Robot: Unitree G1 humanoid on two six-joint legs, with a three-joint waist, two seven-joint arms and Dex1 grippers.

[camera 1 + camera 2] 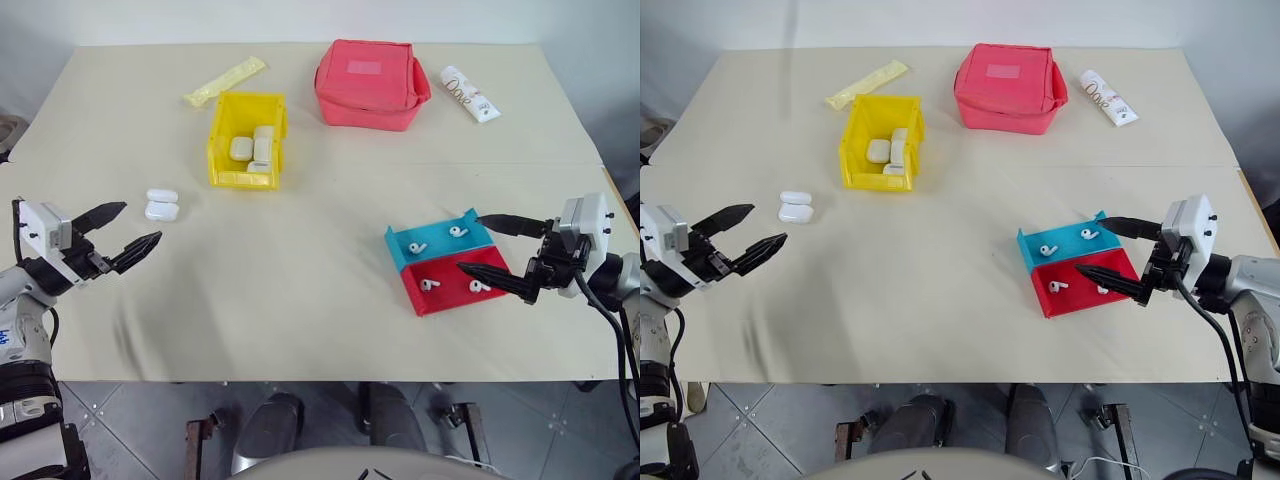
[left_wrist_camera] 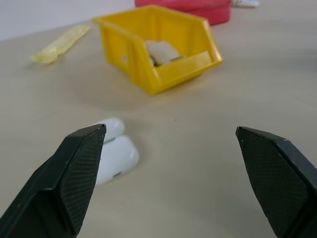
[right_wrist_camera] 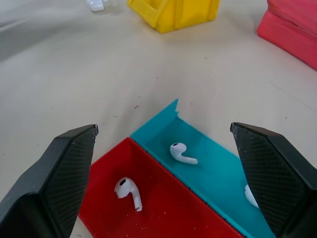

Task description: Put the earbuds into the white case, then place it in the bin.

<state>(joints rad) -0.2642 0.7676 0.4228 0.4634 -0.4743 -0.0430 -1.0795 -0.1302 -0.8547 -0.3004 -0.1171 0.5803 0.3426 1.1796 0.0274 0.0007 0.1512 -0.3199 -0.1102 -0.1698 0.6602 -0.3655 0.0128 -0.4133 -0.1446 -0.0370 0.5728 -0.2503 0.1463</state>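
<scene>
Four earbuds (image 1: 431,285) lie in a blue-and-red tray (image 1: 415,256) near the table's right edge. The right gripper (image 1: 490,248) sits spread wide and empty just beside the tray. The white case (image 1: 161,204), lid open, lies toward the left edge, ahead of the released, empty left gripper (image 1: 128,231). The yellow bin (image 1: 221,135) stands beyond.

A: Where do the earbuds (image 1: 418,247) lie?
B: In the tray (image 1: 497,292), right side of the bench (image 1: 300,290).
A: And the case (image 1: 161,204)?
B: Left side, in front of the bin (image 1: 222,128); the pouch (image 1: 368,84) sits to the bin's right.
</scene>
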